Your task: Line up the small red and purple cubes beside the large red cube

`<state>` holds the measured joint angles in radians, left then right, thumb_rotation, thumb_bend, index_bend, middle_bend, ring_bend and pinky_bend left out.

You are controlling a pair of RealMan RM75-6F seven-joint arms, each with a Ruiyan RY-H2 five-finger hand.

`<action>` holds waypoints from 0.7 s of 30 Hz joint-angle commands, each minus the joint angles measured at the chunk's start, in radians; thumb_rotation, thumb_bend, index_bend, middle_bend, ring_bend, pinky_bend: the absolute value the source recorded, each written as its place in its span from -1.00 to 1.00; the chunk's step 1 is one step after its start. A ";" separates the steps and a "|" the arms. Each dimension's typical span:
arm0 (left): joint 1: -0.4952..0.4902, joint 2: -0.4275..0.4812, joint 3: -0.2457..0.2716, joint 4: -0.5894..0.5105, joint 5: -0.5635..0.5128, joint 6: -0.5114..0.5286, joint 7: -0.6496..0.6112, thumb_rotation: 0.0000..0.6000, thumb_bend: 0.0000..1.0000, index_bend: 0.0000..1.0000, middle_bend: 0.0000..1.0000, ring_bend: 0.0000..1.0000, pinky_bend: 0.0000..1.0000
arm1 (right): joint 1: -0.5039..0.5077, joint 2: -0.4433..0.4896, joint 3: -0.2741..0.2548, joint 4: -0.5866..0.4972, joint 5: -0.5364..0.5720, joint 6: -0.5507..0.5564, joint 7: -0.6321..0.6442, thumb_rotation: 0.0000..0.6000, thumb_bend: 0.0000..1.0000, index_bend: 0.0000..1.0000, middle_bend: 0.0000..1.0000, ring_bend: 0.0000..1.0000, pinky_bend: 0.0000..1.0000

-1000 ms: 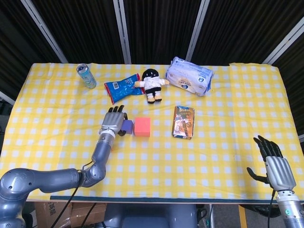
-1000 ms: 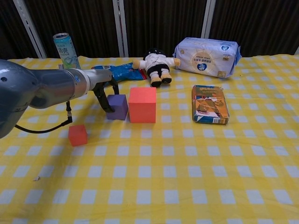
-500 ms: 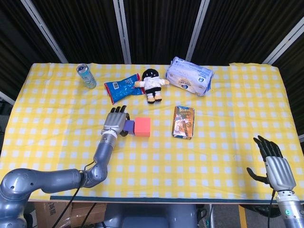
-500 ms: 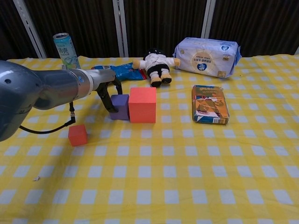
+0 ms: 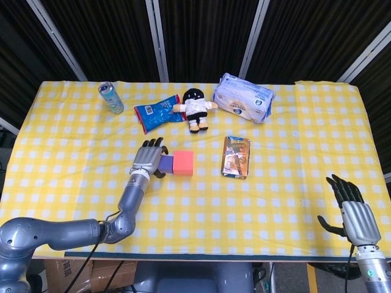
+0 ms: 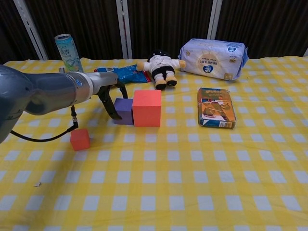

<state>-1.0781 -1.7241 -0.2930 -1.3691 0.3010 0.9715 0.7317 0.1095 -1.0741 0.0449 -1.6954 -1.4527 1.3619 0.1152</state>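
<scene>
The large red cube (image 5: 182, 163) (image 6: 147, 108) stands mid-table. The purple cube (image 5: 165, 163) (image 6: 124, 110) sits against its left side. My left hand (image 5: 148, 159) (image 6: 110, 97) is just left of the purple cube, thumb and fingers (image 6: 113, 109) around its front and back sides and holding nothing. The small red cube (image 6: 80, 139) lies alone nearer the front, left of both cubes; my left forearm hides it in the head view. My right hand (image 5: 354, 212) hovers off the table's front right edge, fingers spread and empty.
Along the back are a drink can (image 5: 111, 97) (image 6: 67, 52), a blue snack bag (image 5: 154, 115), a plush doll (image 5: 195, 108) (image 6: 161, 69) and a pack of wipes (image 5: 244, 105) (image 6: 212, 57). A printed box (image 5: 236, 157) (image 6: 216, 113) lies right of the large red cube.
The left hand pushed the purple cube to the right until it met the large red cube. The small red cube and the right hand stayed put.
</scene>
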 commanded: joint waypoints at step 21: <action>0.289 0.302 0.212 -0.354 0.399 0.184 -0.169 1.00 -0.50 -0.44 -1.00 -1.00 -1.00 | 0.001 -0.009 0.000 -0.001 -0.001 0.003 -0.024 1.00 -0.31 -1.00 -1.00 -1.00 -1.00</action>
<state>-0.7955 -1.4257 -0.0867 -1.7195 0.6951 1.1521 0.5663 0.1107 -1.0830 0.0447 -1.6968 -1.4541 1.3644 0.0909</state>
